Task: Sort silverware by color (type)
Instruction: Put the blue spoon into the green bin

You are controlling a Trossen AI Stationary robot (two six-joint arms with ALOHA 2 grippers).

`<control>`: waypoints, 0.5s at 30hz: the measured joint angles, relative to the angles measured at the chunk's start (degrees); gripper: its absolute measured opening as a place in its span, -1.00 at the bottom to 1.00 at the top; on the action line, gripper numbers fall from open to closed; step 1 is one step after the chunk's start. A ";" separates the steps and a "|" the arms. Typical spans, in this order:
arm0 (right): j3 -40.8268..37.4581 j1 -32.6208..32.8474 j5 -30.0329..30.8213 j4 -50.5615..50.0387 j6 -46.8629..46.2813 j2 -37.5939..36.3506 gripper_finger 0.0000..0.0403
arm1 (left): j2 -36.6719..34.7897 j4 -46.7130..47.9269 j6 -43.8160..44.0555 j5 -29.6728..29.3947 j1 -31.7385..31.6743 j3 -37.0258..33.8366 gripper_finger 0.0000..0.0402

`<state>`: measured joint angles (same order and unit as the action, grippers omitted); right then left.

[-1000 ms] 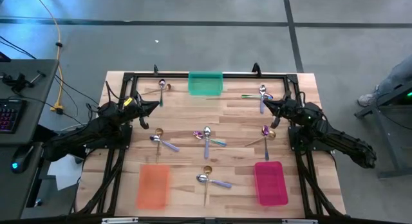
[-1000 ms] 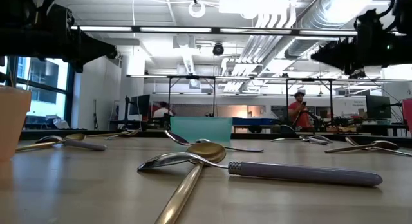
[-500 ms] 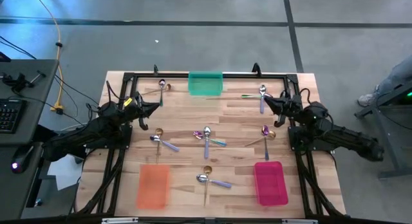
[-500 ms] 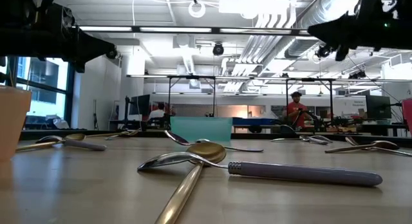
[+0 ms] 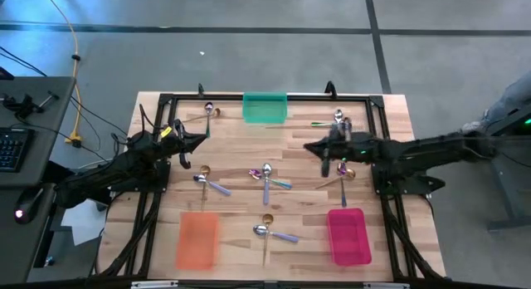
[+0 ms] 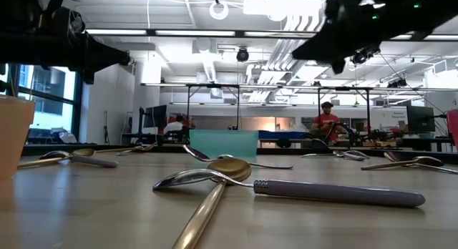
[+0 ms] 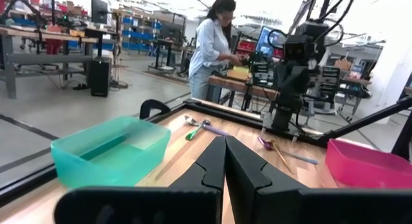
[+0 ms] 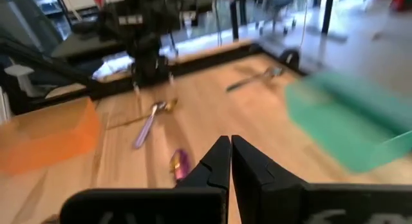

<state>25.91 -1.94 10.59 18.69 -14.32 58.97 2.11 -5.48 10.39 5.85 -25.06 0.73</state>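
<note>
meanwhile right gripper hangs closed above spoons.

Pale planked wood worktop, matt; glossy metal spoons; translucent plastic trays; matt black claw fingers.

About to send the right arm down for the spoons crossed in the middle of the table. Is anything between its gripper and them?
Nothing visible. The right gripper, shut, hangs above bare wood, with the crossed spoons lying across open table from it. The green tray sits off at the far edge, and the left gripper waits at the left.
</note>
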 joint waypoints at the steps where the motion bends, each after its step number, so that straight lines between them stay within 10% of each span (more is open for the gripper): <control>1: 1.15 0.52 0.05 0.18 -1.73 2.85 -1.00 | 0.00 0.28 0.00 0.00 0.00 0.00 -1.00; 15: 25.13 5.17 -2.73 -14.86 -10.94 35.23 -0.47 | -0.01 3.22 -0.07 0.00 0.00 0.00 -1.00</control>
<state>51.04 3.22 7.86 3.82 -25.26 94.20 2.10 -2.26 10.33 5.85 -25.06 0.73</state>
